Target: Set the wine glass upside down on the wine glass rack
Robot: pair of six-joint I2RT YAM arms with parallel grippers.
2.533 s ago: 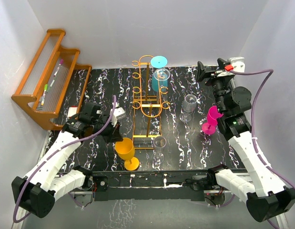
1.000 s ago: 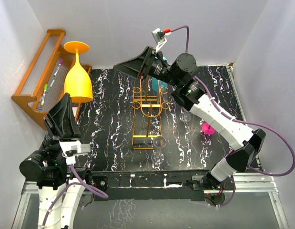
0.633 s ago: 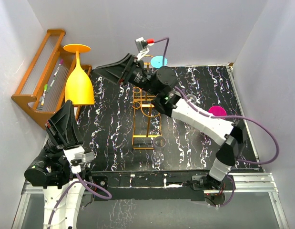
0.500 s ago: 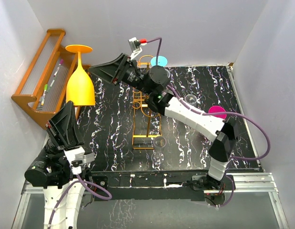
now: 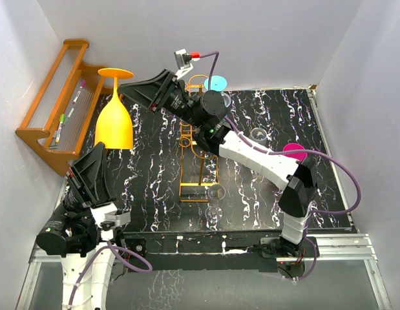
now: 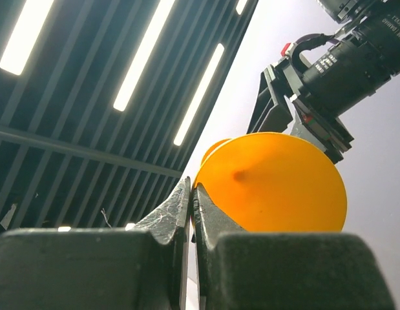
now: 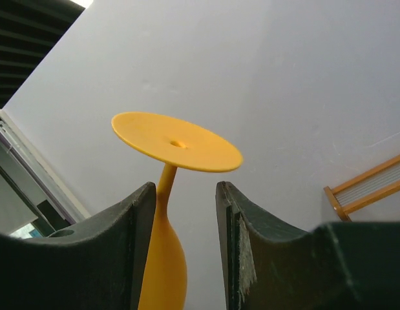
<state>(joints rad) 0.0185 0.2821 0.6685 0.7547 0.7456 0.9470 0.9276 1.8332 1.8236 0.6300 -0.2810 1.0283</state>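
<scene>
Below, black marbled table (image 5: 148,171), white walls (image 5: 264,39); left fingers (image 6: 166,218) tight on wine glass (image 5: 115,124), right fingers (image 7: 125,248) apart.

the left arm (image 5: 80,271) stands folded upright at the near left corner, its tool (image 5: 100,152) pointing up, fingers (image 6: 167,213) pressed almost together on the wine glass (image 5: 114,123) rim. the right arm (image 5: 258,158) reaches across to the far left, its tool (image 5: 125,88) raised, fingers (image 7: 138,213) parted beside the stem.

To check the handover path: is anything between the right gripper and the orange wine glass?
No, the stretch is bare. In the right wrist view the right gripper faces the orange wine glass with only wall behind.
</scene>
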